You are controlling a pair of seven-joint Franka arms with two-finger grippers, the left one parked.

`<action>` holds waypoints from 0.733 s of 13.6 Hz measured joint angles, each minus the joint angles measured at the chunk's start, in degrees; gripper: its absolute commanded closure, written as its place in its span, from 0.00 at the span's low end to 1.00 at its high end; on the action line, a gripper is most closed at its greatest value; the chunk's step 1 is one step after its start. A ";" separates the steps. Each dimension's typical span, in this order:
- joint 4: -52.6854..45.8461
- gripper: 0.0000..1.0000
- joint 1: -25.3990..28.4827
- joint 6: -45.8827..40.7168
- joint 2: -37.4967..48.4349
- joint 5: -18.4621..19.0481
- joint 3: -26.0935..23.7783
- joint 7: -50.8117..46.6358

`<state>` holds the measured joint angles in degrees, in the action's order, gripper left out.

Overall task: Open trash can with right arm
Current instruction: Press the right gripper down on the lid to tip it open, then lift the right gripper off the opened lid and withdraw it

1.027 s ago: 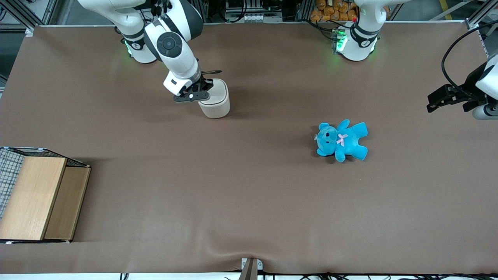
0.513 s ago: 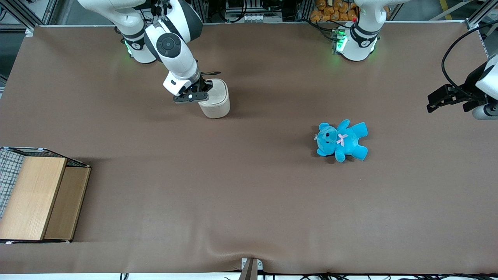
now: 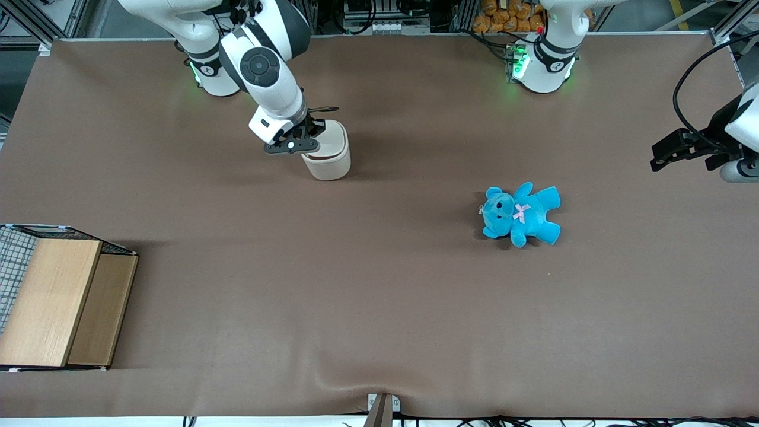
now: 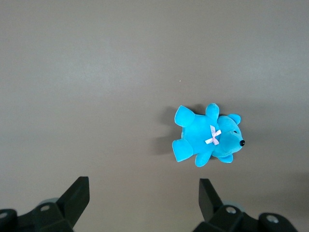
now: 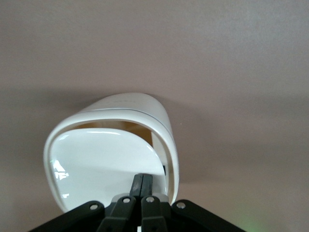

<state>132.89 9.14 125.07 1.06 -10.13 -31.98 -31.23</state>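
Trash can (image 3: 327, 151) is the object of the task, yet the nearest thing to the front camera is a wooden box (image 3: 59, 302), set at the working arm's end of the brown tabletop (image 3: 356, 296). Farther from the camera, toward the parked arm's end, a blue teddy (image 3: 520, 213) is seen lying flat. Farther again stands the cream-white trash can, upright on the tabletop, close to the base of the right arm (image 3: 261, 65).

The gripper (image 3: 305, 136) is held over the top of the can, at the rim on the working arm's side. In the right wrist view the two fingers (image 5: 143, 186) are seen pressed together, with nothing gripped between them, and their tips are laid on the edge of the flip lid (image 5: 104, 162). The lid appears tilted into the body, so that a dark gap is shown under the raised rim (image 5: 140, 123).

The coming move is judged to turn on one relation: the lid lies directly below and ahead of the closed fingertips, with the gap at the edge away from them. A further push along that line is judged likely to swing the lid wider; the light can could be slid or tipped if the push runs off-centre.
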 measured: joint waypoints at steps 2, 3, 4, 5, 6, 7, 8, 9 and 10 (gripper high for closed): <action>-2.01 1.00 0.06 -1.41 0.01 0.00 -0.02 -1.65; -3.44 1.00 0.18 -2.86 0.01 0.00 -0.07 -2.81; -5.10 1.00 0.44 -4.55 0.01 0.00 -0.11 -3.85; -6.67 1.00 0.82 -5.94 0.01 0.00 -0.12 -4.77; -7.92 0.99 1.24 -6.84 0.01 0.00 -0.12 -5.76; -8.87 0.91 1.65 -7.30 0.01 -0.02 -0.13 -6.69; -9.87 0.64 2.00 -7.92 -0.01 -0.06 -0.14 -7.73; -11.23 0.33 2.20 -9.11 -0.05 -0.07 -0.14 -9.17; -13.26 0.08 2.28 -11.16 -0.15 -0.08 -0.14 -10.66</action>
<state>119.63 11.42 113.91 0.90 -10.21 -32.12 -41.90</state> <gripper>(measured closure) 0.850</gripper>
